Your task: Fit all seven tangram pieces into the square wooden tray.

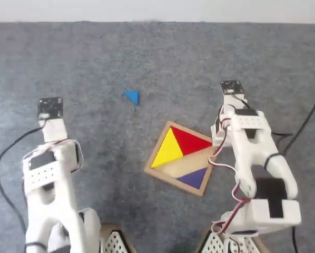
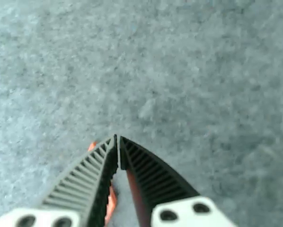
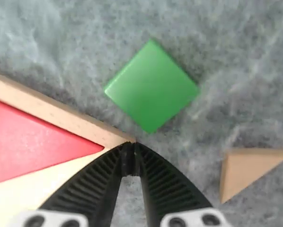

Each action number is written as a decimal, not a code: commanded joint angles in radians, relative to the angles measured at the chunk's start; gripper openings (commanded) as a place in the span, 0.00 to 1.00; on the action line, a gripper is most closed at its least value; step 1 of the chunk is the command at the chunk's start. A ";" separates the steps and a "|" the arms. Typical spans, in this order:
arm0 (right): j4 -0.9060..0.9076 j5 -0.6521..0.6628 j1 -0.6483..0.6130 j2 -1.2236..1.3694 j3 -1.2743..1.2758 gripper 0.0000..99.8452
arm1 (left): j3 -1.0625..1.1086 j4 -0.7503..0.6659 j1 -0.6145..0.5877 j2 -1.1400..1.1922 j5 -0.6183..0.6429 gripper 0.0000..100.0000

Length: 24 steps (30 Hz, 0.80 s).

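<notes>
Right wrist view is showing your right fingers (image 3: pixel 108 177) pressing together, empty, at a corner of the tray (image 3: pixel 51 111), just beside the green square (image 3: pixel 152 92). Your left fingers (image 2: pixel 96 175) are pinching closed, empty, over the surface (image 2: pixel 179 71) at left.

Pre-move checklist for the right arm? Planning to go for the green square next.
1. Right pincer empty: ok, shut on nothing.
2. Right pincer open for a grasp: not ok.
3. Green square reachable: ok, flat on the carpet beside the tray corner.
4. Room in tray: ok, bare wood between red triangle, yellow triangle and purple piece.
5. Left pincer out of the way: ok, shut, away from the tray.
6. All seven pieces located: ok; I count seven, with tan triangle, blue triangle and orange piece loose on the carpet.
</notes>
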 commanded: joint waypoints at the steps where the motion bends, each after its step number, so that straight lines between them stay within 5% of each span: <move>1: 0.033 0.011 -0.051 0.051 -0.083 0.01 | 0.033 -0.021 -0.014 -0.106 -0.038 0.01; 14: 0.038 0.009 -0.380 0.081 -0.133 0.01 | 0.113 0.012 -0.017 -0.226 -0.095 0.01; 18: 0.114 0.025 -0.349 0.038 -0.178 0.01 | 0.116 0.037 -0.017 -0.226 -0.100 0.01; 24: 0.275 0.236 -0.314 -0.102 -0.135 0.09 | 0.117 0.054 -0.018 -0.227 -0.101 0.01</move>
